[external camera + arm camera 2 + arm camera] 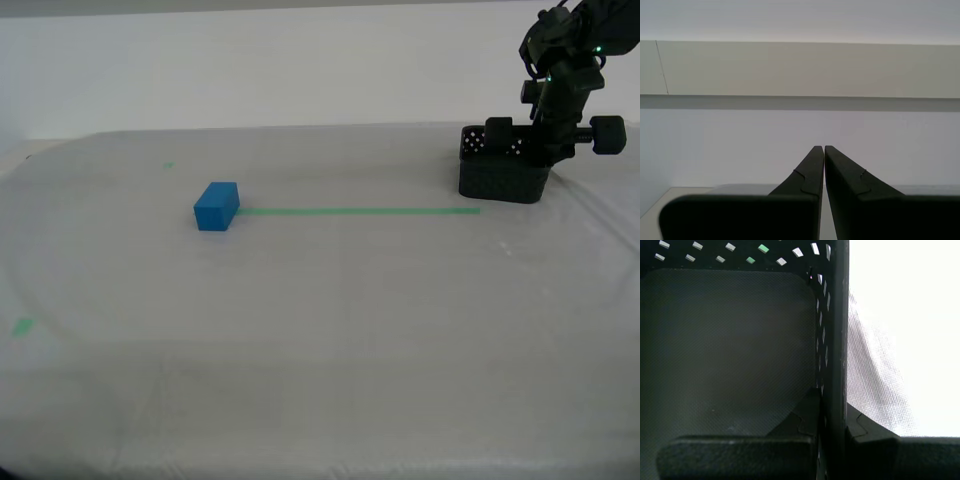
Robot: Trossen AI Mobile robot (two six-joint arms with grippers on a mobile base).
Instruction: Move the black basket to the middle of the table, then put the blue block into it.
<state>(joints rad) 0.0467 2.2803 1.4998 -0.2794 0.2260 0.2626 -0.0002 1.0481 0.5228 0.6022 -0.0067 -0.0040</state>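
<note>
Your first end effector (832,427) is closed narrow on one wall of the black basket (503,175): in the first wrist view one finger sits inside the basket, the other outside, with the perforated wall pinched between them. Basket looks empty in that view, only the dark floor showing.

The basket sits on the counter (320,330) at the end of the green tape line (360,211), the end toward the exterior view's right, with the first arm coming down onto it from above. The blue block (216,205) is at the opposite end of the same line, well apart from the basket and touching nothing.

Your second end effector (820,150) has fingers pressed together, holding nothing, pointed at a plain wall; it's not visible in the exterior view, so it's not in play right now.

Key relation: the middle of the counter lies from the basket along the tape line, toward the block. So the drag or carry likely runs along that line, stopping short of the block. Grip is on a single wall, so I'd guess the basket may tilt or pivot if lifted; sliding looks safer.

Block step not started. Which arm is nearer the block can't be told from these views.
</note>
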